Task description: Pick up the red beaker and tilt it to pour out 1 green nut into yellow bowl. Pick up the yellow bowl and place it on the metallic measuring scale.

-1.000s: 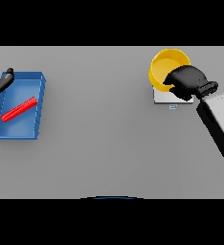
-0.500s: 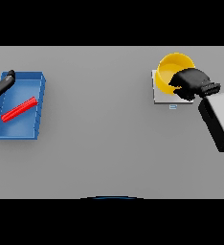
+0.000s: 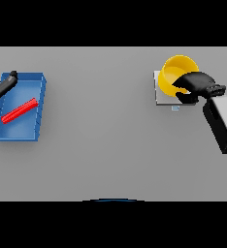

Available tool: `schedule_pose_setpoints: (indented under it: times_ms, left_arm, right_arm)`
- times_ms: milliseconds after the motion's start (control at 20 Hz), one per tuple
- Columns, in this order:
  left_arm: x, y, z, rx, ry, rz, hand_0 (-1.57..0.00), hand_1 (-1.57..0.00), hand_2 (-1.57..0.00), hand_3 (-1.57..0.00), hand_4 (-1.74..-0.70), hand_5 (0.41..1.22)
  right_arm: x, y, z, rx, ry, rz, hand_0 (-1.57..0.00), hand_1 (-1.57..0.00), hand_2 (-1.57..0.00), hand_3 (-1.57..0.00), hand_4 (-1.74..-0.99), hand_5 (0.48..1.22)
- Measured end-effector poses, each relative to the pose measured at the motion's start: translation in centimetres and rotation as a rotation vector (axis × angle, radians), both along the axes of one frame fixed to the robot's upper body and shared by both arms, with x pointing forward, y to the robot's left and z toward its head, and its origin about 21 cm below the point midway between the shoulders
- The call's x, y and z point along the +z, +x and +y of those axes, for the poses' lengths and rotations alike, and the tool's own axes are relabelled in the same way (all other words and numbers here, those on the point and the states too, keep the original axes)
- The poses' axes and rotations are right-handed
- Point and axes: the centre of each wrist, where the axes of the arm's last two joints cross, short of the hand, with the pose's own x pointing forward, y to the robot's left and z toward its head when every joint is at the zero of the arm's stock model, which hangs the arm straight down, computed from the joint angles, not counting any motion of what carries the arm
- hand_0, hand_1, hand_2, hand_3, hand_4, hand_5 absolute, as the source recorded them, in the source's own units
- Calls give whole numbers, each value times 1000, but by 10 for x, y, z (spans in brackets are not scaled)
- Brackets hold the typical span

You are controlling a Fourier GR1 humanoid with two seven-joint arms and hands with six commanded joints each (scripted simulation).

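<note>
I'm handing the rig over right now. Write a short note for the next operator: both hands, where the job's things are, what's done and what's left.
Right hand: curled round the near rim of the yellow bowl, which sits over the metallic scale at the table's far right. Whether the bowl rests fully on the scale or is held just above it cannot be told.
Left hand: open, idle at the far left edge of the blue tray.
Red beaker: lying on its side in the tray.
The green nut cannot be seen.
Done: bowl brought to the scale.
Left: confirm it is seated, release, withdraw the right hand.
</note>
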Motion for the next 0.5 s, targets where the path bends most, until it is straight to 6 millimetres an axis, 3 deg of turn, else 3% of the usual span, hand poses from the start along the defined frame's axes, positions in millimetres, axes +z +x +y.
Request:
schedule_pose_setpoints:
  times_ms: [200,500]
  left_arm:
    - [-3,0,2,6,7,-10,1,1,1,1,-723,705]
    - [-3,1,2,13,-1,-8,1,1,1,1,-720,694]
  right_arm:
    - [2,1,0,20,-33,12,-188,-304,-446,-490,-1485,859]
    - [-3,1,1,13,-55,42,-49,-79,-129,-297,-1412,771]
